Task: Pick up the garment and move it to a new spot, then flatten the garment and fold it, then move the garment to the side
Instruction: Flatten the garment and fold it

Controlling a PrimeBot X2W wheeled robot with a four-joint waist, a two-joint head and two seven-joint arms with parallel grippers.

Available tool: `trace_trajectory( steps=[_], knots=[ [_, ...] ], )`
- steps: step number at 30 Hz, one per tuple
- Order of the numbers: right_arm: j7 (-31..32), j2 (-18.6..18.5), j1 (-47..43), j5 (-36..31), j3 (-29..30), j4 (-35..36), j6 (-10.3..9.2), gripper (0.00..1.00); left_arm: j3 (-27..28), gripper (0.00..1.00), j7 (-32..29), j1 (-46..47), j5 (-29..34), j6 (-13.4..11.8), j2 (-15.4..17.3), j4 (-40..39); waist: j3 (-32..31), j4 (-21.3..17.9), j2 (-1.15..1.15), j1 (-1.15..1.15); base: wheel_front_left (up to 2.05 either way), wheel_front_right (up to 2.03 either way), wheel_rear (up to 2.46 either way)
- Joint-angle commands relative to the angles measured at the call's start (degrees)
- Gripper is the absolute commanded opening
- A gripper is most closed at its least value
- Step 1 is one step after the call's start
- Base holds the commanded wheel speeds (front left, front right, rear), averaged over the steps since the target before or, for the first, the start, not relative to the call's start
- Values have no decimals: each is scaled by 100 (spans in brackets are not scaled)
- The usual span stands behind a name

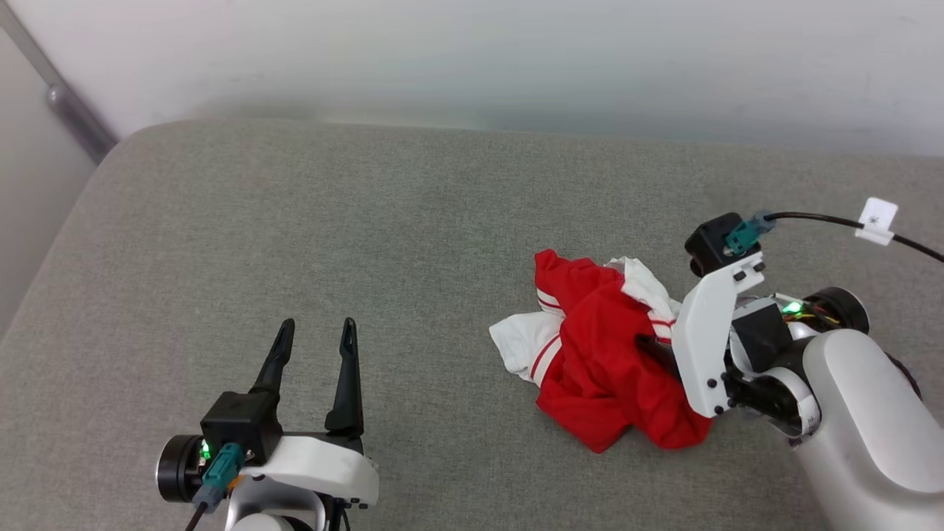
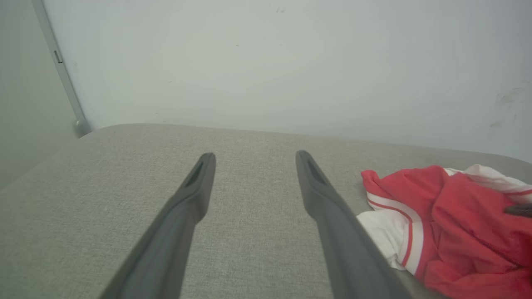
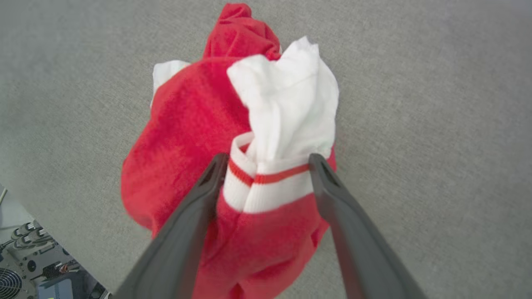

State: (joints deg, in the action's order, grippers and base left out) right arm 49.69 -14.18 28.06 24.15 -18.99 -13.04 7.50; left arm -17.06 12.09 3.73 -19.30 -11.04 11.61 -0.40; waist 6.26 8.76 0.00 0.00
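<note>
Lying in a crumpled heap on the big flat grey cloth pad [image 1: 295, 221] is the red jersey shirt [image 1: 605, 361] of thin cloth, with white sleeves and red-and-white stripes. It sits on the right side of the pad, closer to the near edge than to the wall. It is all bunched up, not flat and not folded. One white sleeve sticks out on the left of the heap, and another white bit pokes up at the far side.

The right gripper [image 3: 268, 160] is right at the shirt, reaching in from the right. Its two long dark fingers stand wide apart. A white sleeve end with a red stripe sits between the tips, and red cloth lies under them. The fingers are not squeezed shut on it. In the head view the white wrist part hides most of the fingers.

The left gripper [image 1: 317, 324] is over the near left part of the pad, well apart from the shirt. Its fingers point toward the wall and stand wide apart, with bare grey pad between them.

Behind the pad is a plain white wall [image 1: 516, 59]. A grey pole [image 1: 70, 110] leans in the far left corner. A black cable with a small white tag [image 1: 877, 220] runs off to the right from the right wrist.
</note>
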Motion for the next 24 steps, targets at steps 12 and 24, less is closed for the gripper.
trace_trajectory(
  steps=[12,24],
  knots=[
    [-445,-117,244,98,286,-128,-2,0,46,100,155,104,-72,68,18,253,-181,-294,0,0,0,0,0],
    [-1234,777,-1604,173,2953,207,-2,0,76,100,161,-30,-151,63,103,255,-194,-712,0,0,0,0,0]
  ],
)
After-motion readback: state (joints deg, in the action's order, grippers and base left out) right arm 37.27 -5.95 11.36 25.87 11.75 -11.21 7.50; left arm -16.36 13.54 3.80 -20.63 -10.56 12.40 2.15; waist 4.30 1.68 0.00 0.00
